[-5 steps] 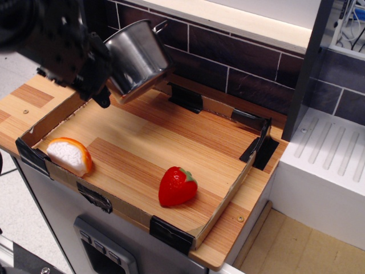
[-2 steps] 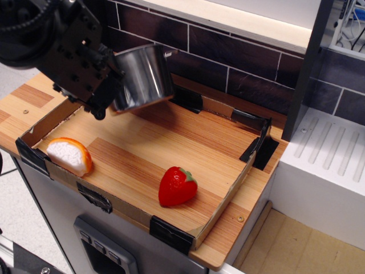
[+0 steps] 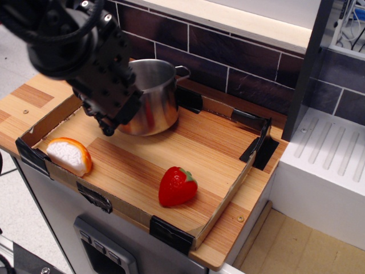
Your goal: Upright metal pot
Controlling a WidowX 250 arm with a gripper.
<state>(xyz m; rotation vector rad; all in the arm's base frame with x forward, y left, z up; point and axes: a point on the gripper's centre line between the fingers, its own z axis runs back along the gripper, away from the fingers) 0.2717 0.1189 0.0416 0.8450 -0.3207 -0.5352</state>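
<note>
The metal pot [image 3: 155, 98] is shiny steel with a thin wire loop handle showing at its far rim. It stands nearly upright at the back left of the wooden tray [image 3: 171, 142], its base close to or on the tray floor. My black gripper [image 3: 122, 105] is at the pot's left side and appears shut on its near wall and rim. The fingertips are hidden behind the gripper body.
A red toy strawberry [image 3: 177, 186] lies at the tray's front middle. An orange-and-white toy piece [image 3: 69, 155] lies at the front left corner. Low cardboard walls with black tape corners ring the tray. A dark brick wall stands behind, and a white rack [image 3: 325, 165] is at the right.
The pot has turned from tilted with its base facing the camera to nearly upright, and it has come down and to the right toward the tray floor. The gripper moved with it.
</note>
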